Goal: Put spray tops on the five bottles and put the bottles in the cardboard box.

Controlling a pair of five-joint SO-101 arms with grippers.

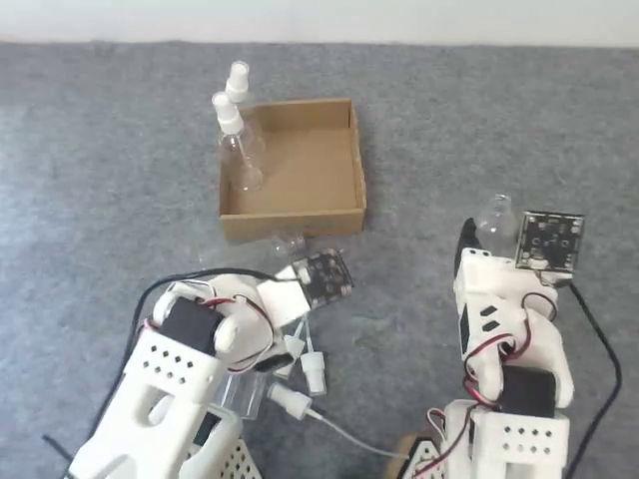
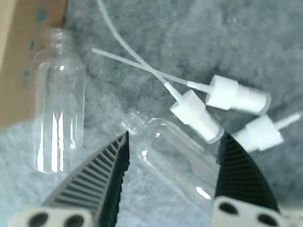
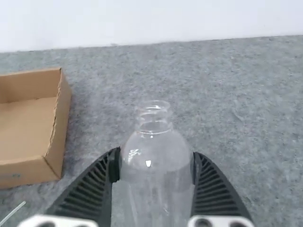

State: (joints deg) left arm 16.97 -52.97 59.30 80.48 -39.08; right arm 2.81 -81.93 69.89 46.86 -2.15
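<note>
My right gripper is shut on a clear uncapped bottle, held upright to the right of the cardboard box; the same bottle appears above the right arm. My left gripper is open, its jaws either side of a second clear bottle lying on the carpet. A third open bottle lies against the box wall. Three loose spray tops with long tubes lie just past the jaws. Two capped bottles are at the box's left side.
Grey carpet covers the table. The left arm and right arm stand at the near edge. Spray tops and a thin tube lie between them. Open carpet stretches right of the box.
</note>
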